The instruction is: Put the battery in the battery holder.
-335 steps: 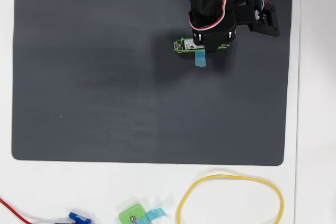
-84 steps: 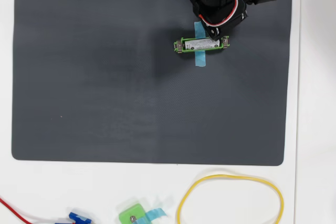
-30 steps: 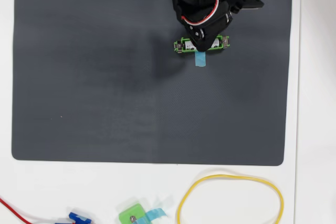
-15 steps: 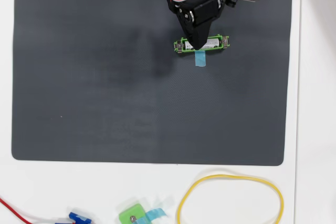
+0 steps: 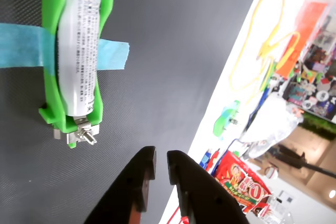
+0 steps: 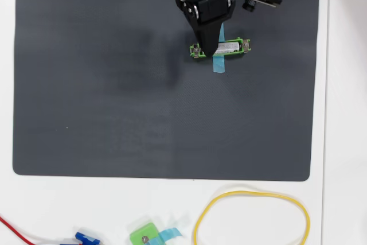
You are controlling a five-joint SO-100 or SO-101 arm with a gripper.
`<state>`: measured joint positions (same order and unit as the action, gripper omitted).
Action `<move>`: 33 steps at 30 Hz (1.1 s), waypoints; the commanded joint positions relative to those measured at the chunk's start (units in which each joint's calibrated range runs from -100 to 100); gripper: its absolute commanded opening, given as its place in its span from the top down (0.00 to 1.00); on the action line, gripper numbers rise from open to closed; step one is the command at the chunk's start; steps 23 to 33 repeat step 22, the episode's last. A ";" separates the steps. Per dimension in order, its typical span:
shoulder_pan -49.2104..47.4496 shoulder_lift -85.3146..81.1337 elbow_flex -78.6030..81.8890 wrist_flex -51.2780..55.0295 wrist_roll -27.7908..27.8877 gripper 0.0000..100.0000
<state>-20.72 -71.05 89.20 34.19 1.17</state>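
Partly behind gripper (image 6: 207,50): battery holder (image 6: 243,46) (left end)

battery (image 5: 79,51): rows of tiny dark print run along its white side in the wrist view, but the letters are too small and blurred to read; no brand or number can be made out.
battery in the overhead view (image 6: 229,46): only a pale bar with faint print, too small to read.
red snack bag (image 5: 242,180): large yellow letters on red at the lower right of the wrist view; I cannot read a sure word, the bag is tilted and partly cut off.
battery holder (image 5: 50,85): plain green plastic, no marking.
blue tape (image 5: 112,54): plain, no writing.
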 commanded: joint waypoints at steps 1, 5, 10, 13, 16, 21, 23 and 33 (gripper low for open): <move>-0.40 -1.06 -1.36 -0.19 -1.53 1.00; -1.34 -1.06 0.31 -0.02 -1.53 1.00; -1.13 -6.35 3.13 -0.02 -1.53 1.00; 0.95 -13.08 5.69 -0.02 -1.53 1.00; 3.75 -19.31 7.45 0.07 -1.53 1.00; 5.83 -23.92 10.80 0.07 -1.17 1.00; 5.83 -24.09 10.80 0.16 -1.32 1.00; 5.83 -24.09 10.80 0.16 -1.32 1.00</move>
